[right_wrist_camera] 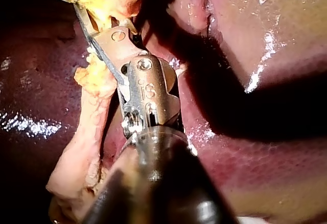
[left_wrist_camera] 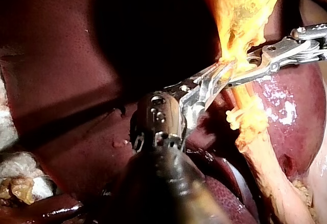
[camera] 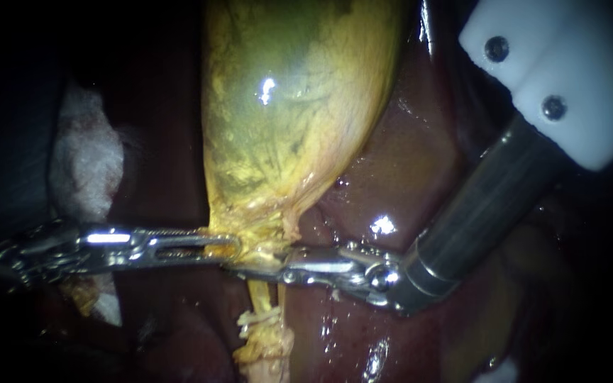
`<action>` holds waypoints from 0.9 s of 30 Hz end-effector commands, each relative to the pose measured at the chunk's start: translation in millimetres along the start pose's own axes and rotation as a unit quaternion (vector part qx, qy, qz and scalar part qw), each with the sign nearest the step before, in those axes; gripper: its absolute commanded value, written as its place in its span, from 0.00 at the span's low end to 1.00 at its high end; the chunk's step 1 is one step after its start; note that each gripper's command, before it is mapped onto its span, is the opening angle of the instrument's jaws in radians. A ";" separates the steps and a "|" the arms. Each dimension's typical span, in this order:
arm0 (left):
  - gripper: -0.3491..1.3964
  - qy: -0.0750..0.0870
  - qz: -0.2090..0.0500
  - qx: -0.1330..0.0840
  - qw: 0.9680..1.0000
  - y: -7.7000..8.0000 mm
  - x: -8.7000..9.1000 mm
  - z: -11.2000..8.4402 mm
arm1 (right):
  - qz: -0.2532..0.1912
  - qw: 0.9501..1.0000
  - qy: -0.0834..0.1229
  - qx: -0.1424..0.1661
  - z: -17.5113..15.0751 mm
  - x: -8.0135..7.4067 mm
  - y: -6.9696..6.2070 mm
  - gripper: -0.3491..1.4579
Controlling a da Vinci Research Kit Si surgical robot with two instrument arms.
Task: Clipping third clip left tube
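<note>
Endoscope: my left instrument [camera: 225, 246] has its hand clamped on the gallbladder [camera: 292, 106] at its neck, holding the tube [camera: 258, 294] below taut. My right instrument [camera: 264, 269] meets that tube, its hand slightly parted astride it.

Left wrist: seat the tube deep and square across before squeezing.

Right wrist: the liver [right_wrist_camera: 265, 40] crowds alongside, so the free room lies back along the shaft.
</note>
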State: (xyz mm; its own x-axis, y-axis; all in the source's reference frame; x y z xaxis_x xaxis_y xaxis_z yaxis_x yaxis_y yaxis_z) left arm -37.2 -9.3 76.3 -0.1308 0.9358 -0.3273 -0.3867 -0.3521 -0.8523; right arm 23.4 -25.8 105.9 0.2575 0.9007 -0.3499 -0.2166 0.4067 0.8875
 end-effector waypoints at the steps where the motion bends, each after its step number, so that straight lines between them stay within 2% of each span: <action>1: 0.00 0.000 0.001 0.000 1.000 0.0 0.0 0.0 | 0.002 1.000 0.000 0.000 0.0 0.0 0.0 0.12; 4: 0.00 0.000 0.001 0.000 1.000 0.1 0.0 0.0 | 0.008 1.000 0.000 0.001 -0.1 -0.1 0.0 0.06; 10: 0.00 0.000 0.001 0.000 1.000 0.1 0.0 0.0 | 0.011 1.000 0.001 0.002 -0.2 -0.1 0.0 0.02; 27: 0.00 0.000 0.000 0.000 1.000 0.2 0.0 0.0 | 0.017 1.000 -0.001 0.001 -0.3 -0.2 -0.2 0.01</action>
State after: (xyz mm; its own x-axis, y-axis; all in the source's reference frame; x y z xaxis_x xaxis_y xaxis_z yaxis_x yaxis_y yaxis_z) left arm -37.3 -9.3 76.1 -0.1313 0.9355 -0.3281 -0.3859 -0.3531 -0.8523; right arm 23.1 -25.9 105.7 0.2505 0.9139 -0.3195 -0.2227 0.3756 0.8996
